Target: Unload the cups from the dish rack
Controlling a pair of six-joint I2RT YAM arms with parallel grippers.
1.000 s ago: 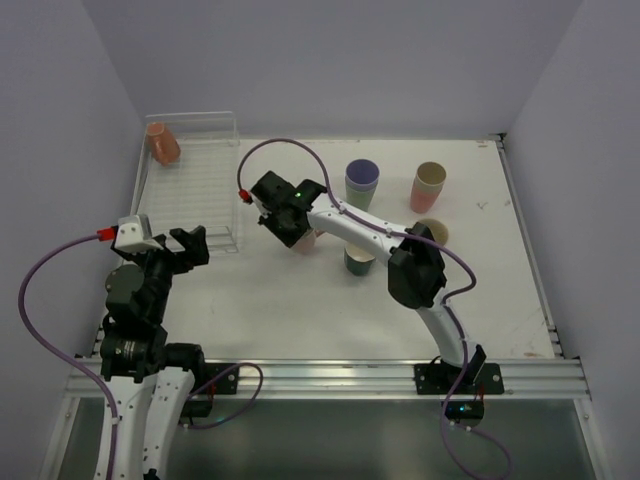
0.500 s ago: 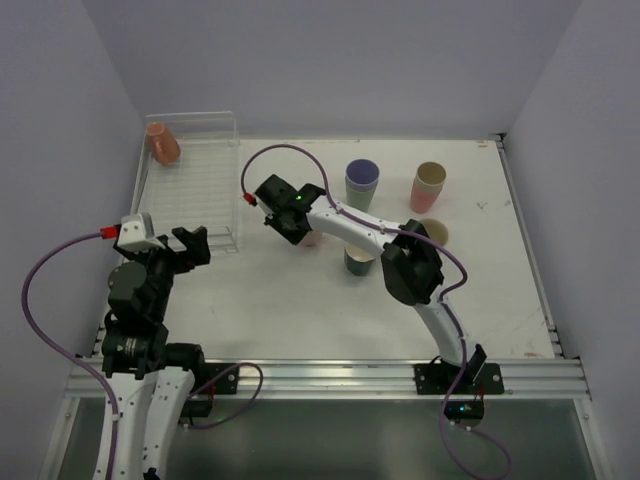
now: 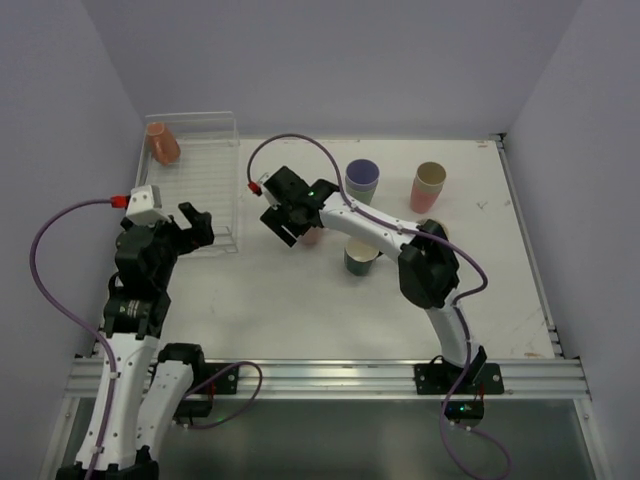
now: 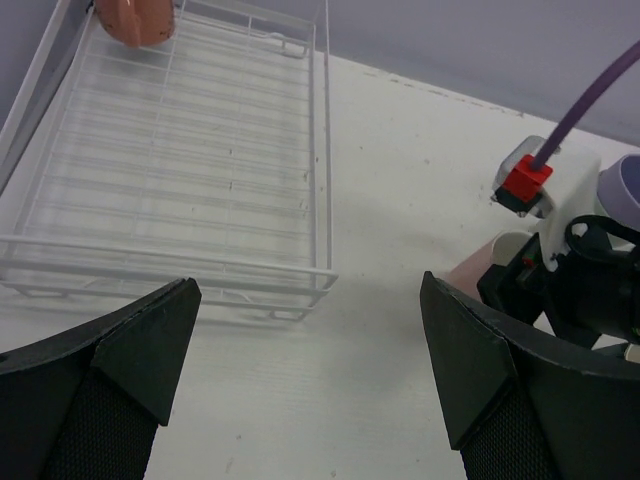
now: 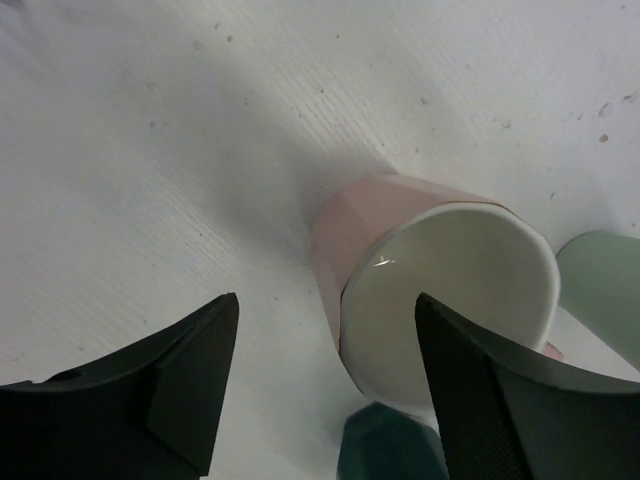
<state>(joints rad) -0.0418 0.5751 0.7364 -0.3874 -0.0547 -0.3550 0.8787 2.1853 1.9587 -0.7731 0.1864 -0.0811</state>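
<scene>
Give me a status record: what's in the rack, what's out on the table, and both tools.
remaining: one orange cup, in the far left corner of the dish rack
unloaded: pink cup, dark green mug, purple-on-green stack, beige-in-pink stack, all on the table
left tool: open, empty, at the rack's near end
right tool: open, over the pink cup, not gripping it

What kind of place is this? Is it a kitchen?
Probably a robot test booth, not a kitchen: two robot arms bolted to a metal rail, a plain white table, bare walls close around it. The only kitchen things are a dish rack and plastic cups.
</scene>
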